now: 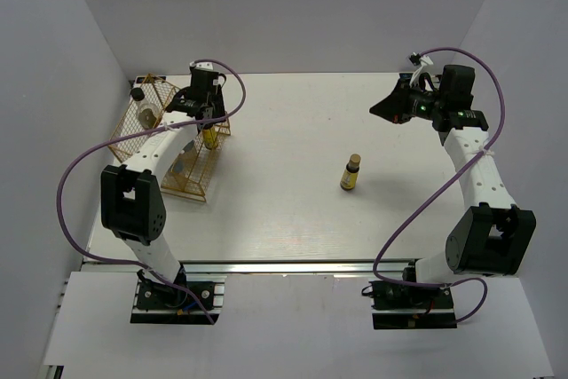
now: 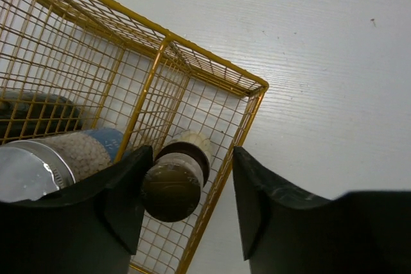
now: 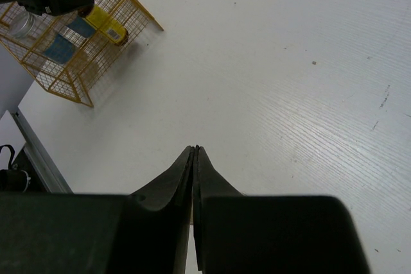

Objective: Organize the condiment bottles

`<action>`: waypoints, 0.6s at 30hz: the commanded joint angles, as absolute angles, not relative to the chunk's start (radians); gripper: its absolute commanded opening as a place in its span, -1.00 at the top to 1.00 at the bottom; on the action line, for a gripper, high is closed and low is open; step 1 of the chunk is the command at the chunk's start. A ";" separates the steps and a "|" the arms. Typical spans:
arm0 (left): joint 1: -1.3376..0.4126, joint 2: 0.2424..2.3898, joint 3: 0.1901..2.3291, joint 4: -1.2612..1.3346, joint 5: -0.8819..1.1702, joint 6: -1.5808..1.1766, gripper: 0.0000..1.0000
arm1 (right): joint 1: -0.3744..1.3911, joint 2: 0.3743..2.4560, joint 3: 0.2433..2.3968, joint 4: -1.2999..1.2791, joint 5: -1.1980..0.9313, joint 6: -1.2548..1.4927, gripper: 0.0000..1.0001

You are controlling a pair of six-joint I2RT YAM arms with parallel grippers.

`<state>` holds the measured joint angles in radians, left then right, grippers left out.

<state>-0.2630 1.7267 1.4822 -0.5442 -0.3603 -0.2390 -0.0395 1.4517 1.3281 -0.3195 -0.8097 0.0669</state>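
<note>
One dark amber bottle with a yellow label (image 1: 351,173) stands alone on the table right of centre. The second amber bottle (image 1: 209,137) stands inside the gold wire basket (image 1: 191,185) at its right end; its cap (image 2: 172,185) shows between my left fingers, touching the left pad only. My left gripper (image 2: 191,158) is open over it, and also shows in the top view (image 1: 209,115). A white bottle with a silver cap and blue label (image 2: 58,162) and a dark bottle (image 2: 38,115) lie in the basket. My right gripper (image 3: 194,150) is shut and empty, high at the far right (image 1: 382,109).
The basket's right rim wire (image 2: 231,152) runs between my left fingers. The basket sits at the table's left edge near the wall. In the right wrist view the basket (image 3: 74,91) is far off at the upper left, and the table's edge (image 3: 35,152) is at the left.
</note>
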 commanded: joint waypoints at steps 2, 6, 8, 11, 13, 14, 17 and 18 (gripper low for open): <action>-0.256 1.667 1.477 -0.499 -0.385 -0.255 -0.37 | -0.041 1.419 1.336 -0.321 -0.815 0.052 0.82; -0.256 1.660 1.470 -0.502 -0.388 -0.261 -0.68 | -0.041 1.419 1.338 -0.322 -0.816 0.051 0.67; -0.256 1.654 1.474 -0.502 -0.385 -0.262 -0.71 | -0.041 1.419 1.342 -0.328 -0.828 0.037 0.50; -0.256 1.635 1.508 -0.508 -0.362 -0.259 -0.76 | -0.040 1.413 1.353 -0.354 -0.880 -0.044 0.10; -0.256 1.617 1.549 -0.506 -0.342 -0.252 -0.80 | -0.034 1.404 1.364 -0.391 -0.906 -0.140 -0.11; -0.258 1.611 1.565 -0.508 -0.333 -0.249 -0.81 | -0.029 1.401 1.370 -0.406 -0.908 -0.173 -0.17; -0.256 1.595 1.623 -0.522 -0.305 -0.239 -0.86 | -0.005 1.376 1.371 -0.452 -0.894 -0.274 -0.33; -0.256 1.591 1.637 -0.526 -0.301 -0.238 -0.87 | -0.002 1.371 1.371 -0.463 -0.891 -0.299 -0.35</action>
